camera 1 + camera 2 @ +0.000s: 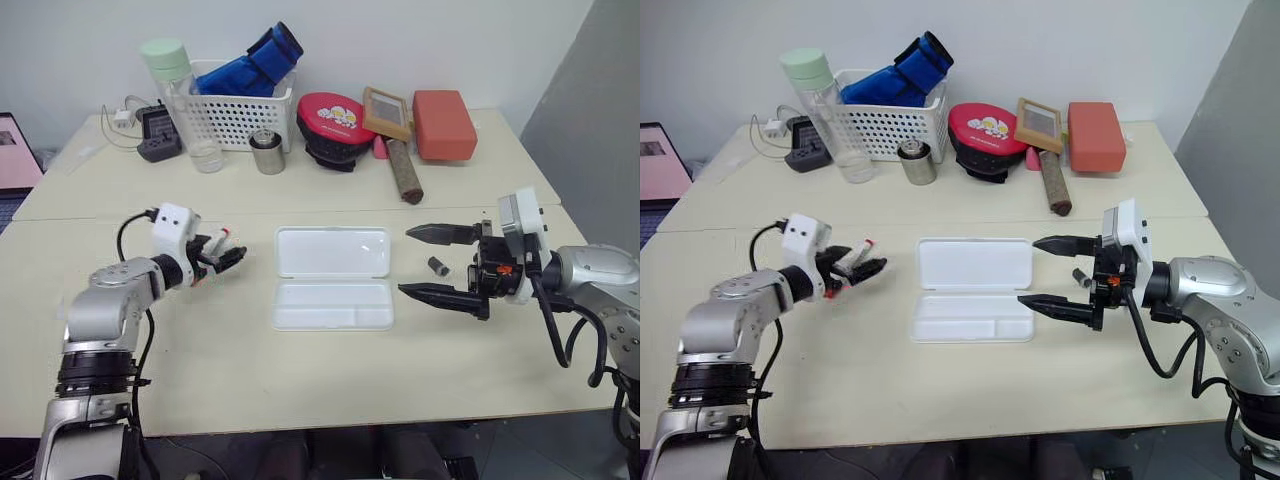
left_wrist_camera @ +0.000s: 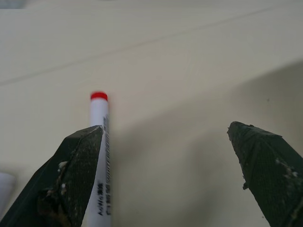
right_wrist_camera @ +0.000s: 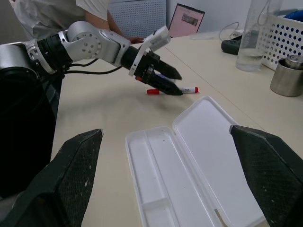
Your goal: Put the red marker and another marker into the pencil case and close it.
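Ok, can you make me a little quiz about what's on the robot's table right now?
1. True or false: the pencil case lies open with nothing inside.
2. Which pincer is at the red marker? A) the left pincer B) the right pincer C) both
3. Fill in: the blue thing at the back of the table sticks out of a white ____.

Key: 1. True: both halves are bare. 2. A: the left pincer is over the marker, which lies on the table, with its fingers open; the right pincer, also open, is on the other side of the case. 3. basket.
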